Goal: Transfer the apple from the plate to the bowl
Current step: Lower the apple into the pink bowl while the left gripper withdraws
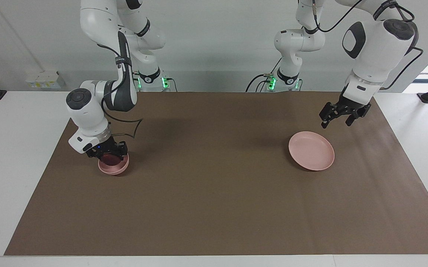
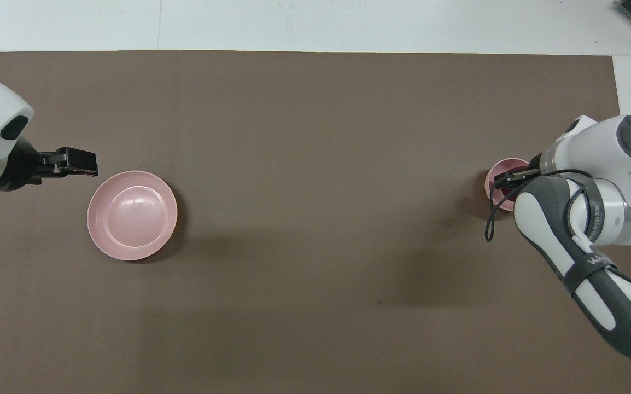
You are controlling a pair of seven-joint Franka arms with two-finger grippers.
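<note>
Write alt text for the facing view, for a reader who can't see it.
The right gripper holds a dark red apple down inside a small pink bowl at the right arm's end of a brown mat. The left gripper hangs open in the air above an empty pink plate.

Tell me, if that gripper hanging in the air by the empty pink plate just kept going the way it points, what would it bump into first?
Probably the brown mat beside the plate; the left gripper points down, seemingly just off the rim.

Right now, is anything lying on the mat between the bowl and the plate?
Nothing: in both views the stretch of brown mat between the bowl and the plate is bare.
</note>
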